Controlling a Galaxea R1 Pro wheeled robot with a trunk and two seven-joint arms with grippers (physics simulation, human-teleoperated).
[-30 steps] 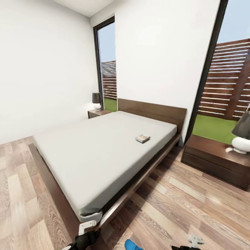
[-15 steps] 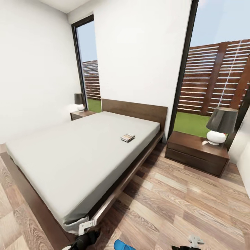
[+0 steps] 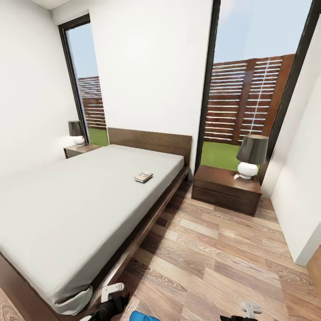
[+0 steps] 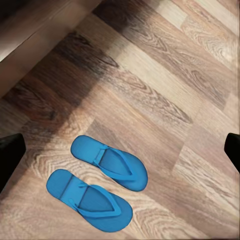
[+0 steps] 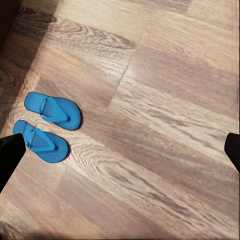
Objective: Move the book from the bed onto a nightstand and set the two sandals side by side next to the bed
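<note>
View's swung right since a second ago, so the bed point(image 3: 76, 200) slid toward 9 o'clock and the nightstand point(image 3: 226, 189) sits whole at 4. Sandals point(image 4: 102, 180) are paired beside the bed; book point(image 3: 143, 177) is next, so I roll closer first. Both grippers are cropped, their spread unreadable.

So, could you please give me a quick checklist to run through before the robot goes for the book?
1. Book lying on the bed, unobstructed: ok.
2. Sandals side by side on the floor: ok.
3. Sandals next to the bed frame: ok.
4. Near nightstand top has free space beside the lamp: ok.
5. Left tool empty: ok.
6. Book within arm's reach: not ok, the robot stands at the foot end.
</note>
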